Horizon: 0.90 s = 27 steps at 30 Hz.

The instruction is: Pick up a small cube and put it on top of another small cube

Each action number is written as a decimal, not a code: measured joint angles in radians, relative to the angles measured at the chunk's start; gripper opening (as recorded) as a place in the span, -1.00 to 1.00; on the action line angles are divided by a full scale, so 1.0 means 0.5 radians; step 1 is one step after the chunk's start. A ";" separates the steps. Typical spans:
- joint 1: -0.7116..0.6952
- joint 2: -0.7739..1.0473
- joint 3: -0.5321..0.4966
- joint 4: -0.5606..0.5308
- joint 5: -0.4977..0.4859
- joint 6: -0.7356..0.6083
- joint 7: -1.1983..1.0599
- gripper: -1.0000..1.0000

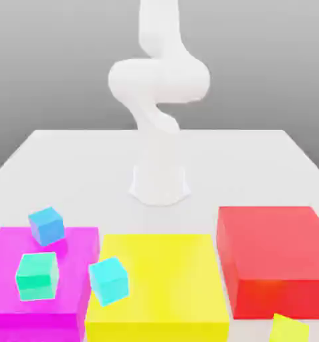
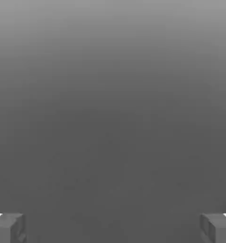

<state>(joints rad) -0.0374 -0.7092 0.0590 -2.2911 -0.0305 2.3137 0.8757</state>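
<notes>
1. In the hand view we log the gripper (image 2: 113, 228) with its two grey fingertips (image 2: 8, 228) set wide apart, nothing between them. Beyond the fingers there is plain grey backdrop.
2. In the exterior view the white arm (image 1: 158, 80) rises from its base (image 1: 160, 184) at the middle of the white table (image 1: 68, 167), bends over and runs up past the frame's upper edge.
3. Nearer than the base, three big flat blocks lie in a row: magenta block (image 1: 75, 254) on the exterior view's left, yellow block (image 1: 168, 280) in the middle, red block (image 1: 275, 257) on the right.
4. A blue cube (image 1: 47, 225) sits at the far edge of the magenta block; a green cube (image 1: 36, 275) rests on top of it, nearer to us.
5. A cyan cube (image 1: 109, 280) sits tilted where the magenta and yellow blocks meet.
6. The small cube (image 1: 287, 329), lime coloured, lies at the near edge on the exterior view's right, just in front of the red block, well apart from the other small cubes.
7. The room behind is a flat grey wall, lighter toward the top.
</notes>
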 joint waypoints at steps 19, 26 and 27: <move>-0.175 1.391 0.572 0.137 -0.650 0.202 1.287 0.00; -0.064 1.847 0.584 0.175 -0.715 0.319 1.641 0.00; -0.048 1.905 0.588 0.179 -0.707 0.341 1.680 0.00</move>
<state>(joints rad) -0.0614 0.2434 0.3528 -2.2016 -0.3842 2.4841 1.7157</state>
